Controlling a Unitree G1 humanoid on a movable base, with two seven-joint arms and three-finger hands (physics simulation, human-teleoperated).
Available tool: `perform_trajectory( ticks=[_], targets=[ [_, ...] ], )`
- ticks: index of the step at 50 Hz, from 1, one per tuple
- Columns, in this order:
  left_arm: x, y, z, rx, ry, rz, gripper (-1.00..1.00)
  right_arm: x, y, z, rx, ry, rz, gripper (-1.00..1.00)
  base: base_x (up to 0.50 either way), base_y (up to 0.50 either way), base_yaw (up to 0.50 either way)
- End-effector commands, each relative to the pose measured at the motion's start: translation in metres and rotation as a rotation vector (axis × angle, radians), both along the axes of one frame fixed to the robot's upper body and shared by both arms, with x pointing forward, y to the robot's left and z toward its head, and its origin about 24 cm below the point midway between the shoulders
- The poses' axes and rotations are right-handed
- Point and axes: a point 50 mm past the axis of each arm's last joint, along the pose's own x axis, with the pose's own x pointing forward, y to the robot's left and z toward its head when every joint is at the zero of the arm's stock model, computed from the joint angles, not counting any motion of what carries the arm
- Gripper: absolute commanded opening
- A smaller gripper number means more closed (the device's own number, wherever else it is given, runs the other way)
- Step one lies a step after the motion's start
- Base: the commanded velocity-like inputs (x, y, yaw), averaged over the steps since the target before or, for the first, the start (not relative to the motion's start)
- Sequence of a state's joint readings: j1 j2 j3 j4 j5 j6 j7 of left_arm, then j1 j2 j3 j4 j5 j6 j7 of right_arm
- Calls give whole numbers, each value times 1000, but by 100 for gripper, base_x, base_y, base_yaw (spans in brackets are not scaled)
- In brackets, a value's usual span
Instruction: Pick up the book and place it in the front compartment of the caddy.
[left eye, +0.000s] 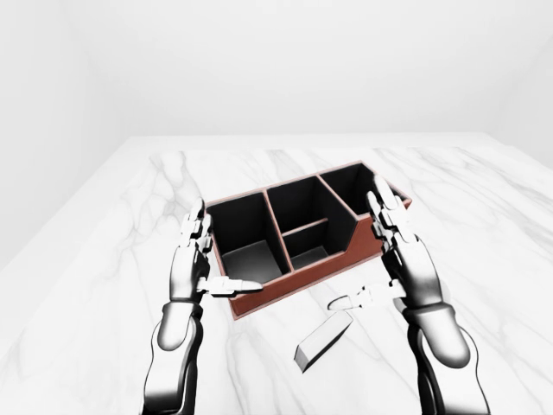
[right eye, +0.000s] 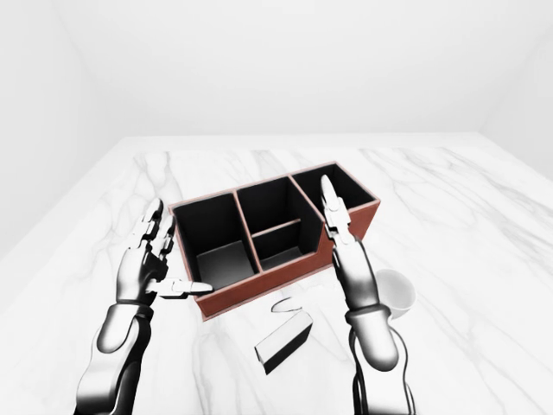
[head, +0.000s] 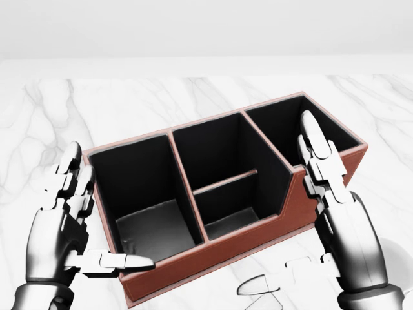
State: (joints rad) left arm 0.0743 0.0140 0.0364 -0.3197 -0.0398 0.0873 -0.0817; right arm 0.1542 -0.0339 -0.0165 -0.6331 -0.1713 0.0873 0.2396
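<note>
The caddy (left eye: 298, 278) is a red-brown box with black compartments, set at a slant in the middle of the marble table. The book (left eye: 324, 339) is a small pale block lying flat on the table just below the caddy; it shows best in the right-eye view (right eye: 283, 341). My left hand (left eye: 207, 259) is open at the caddy's left end, thumb pointing along its near wall. My right hand (left eye: 380, 259) is open at the caddy's right end, its thumb hovering above the book. Neither hand holds anything.
A white round cup-like thing (right eye: 396, 290) stands on the table (left eye: 104, 285) to the right of my right hand. A plain white wall fills the top of the views. The table's left edge runs down the left side.
</note>
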Motion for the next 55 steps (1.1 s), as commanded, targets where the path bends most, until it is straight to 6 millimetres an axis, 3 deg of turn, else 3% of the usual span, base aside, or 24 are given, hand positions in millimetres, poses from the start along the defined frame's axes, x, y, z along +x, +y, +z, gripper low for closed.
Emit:
perform_trajectory(
  ticks=[1, 38, 55],
  targets=[
    [1, 0, -2, 0, 10, 0, 98, -9, 2, 6, -75, -18, 17, 100, 0, 0, 0],
    [3, -1, -8, 4, 34, 0, 98, -43, 22, 21, -291, -52, 87, 100, 0, 0, 0],
    [3, -1, -6, 3, 28, -1, 98, -47, 28, 12, -348, -13, 74, 100, 0, 0, 0]
  ],
)
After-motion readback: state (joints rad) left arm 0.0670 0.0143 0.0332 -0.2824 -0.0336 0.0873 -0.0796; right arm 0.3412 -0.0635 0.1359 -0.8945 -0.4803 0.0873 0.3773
